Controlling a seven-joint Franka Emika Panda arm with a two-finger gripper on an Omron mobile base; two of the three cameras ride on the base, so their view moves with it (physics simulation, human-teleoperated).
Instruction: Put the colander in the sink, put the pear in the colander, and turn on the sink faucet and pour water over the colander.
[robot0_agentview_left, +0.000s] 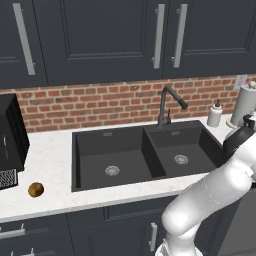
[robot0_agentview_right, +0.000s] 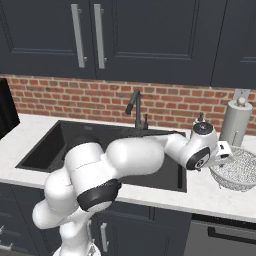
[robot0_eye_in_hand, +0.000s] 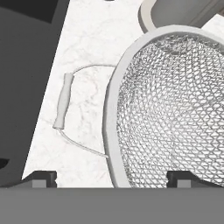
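Since colander (robot0_eye_in_hand: 175, 109) rim is thin and rounded, wide-spread jaws could slip off on closing, or nudge basket sideways into paper-towel roll (robot0_agentview_right: 235, 122) just behind it. Wire side handle (robot0_eye_in_hand: 65, 105) sticks out over white counter (robot0_eye_in_hand: 87, 39), easy to snag. Colander sits on counter right of sink (robot0_agentview_left: 145, 155), not yet in basin. Gripper (robot0_eye_in_hand: 113, 178) hovers directly above near rim, one fingertip outside, other over mesh, holding nothing. Pear (robot0_agentview_left: 35, 189) rests far left on counter, well apart.
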